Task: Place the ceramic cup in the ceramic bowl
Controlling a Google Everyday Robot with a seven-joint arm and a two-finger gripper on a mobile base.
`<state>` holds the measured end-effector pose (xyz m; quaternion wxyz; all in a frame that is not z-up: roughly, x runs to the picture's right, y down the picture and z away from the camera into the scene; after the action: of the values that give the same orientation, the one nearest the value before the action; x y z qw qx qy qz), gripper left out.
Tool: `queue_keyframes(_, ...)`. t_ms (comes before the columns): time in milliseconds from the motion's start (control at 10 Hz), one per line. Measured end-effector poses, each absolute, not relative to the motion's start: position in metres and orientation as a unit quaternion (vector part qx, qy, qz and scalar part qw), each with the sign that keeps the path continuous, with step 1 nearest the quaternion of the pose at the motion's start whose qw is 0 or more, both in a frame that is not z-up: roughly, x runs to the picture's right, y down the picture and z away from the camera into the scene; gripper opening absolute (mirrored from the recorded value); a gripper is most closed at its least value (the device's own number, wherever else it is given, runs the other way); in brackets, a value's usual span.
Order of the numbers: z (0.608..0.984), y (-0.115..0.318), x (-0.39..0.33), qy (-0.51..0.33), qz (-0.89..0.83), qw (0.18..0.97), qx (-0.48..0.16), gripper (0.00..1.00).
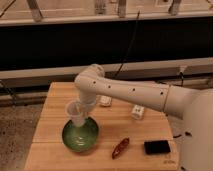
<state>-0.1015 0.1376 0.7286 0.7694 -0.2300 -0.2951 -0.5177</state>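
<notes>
The pale ceramic cup [76, 113] is held tilted by my gripper [82, 111] just above the back rim of the green ceramic bowl [79, 137]. The bowl sits on the wooden table's front left. The cup's base hangs over the bowl's inside, and I cannot tell whether it touches the bowl. My white arm [130, 92] reaches in from the right across the table. The gripper's fingers are mostly hidden behind the cup and wrist.
On the wooden table [50, 110] lie a small white lumpy object [105, 101] behind the arm, a small white cube [138, 111], a reddish-brown elongated object [120, 147] and a flat black object [157, 147] at the front right. A dark wall with rails stands behind the table.
</notes>
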Motion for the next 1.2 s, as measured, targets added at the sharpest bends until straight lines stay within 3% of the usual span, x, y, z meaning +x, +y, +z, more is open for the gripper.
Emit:
queue_keyframes(400, 0.724, 0.147, -0.103, -0.296, -0.523, 0.764, -0.235, 0.01)
queue_keyframes(800, 0.725, 0.151, -0.099, -0.298, -0.523, 0.762, -0.24, 0.08)
queue_keyframes(900, 0.724, 0.152, -0.098, -0.298, -0.523, 0.762, -0.239, 0.15)
queue_keyframes(1000, 0.723, 0.153, -0.098, -0.298, -0.523, 0.762, -0.24, 0.29)
queue_keyframes(1200, 0.724, 0.153, -0.096, -0.298, -0.521, 0.762, -0.241, 0.43)
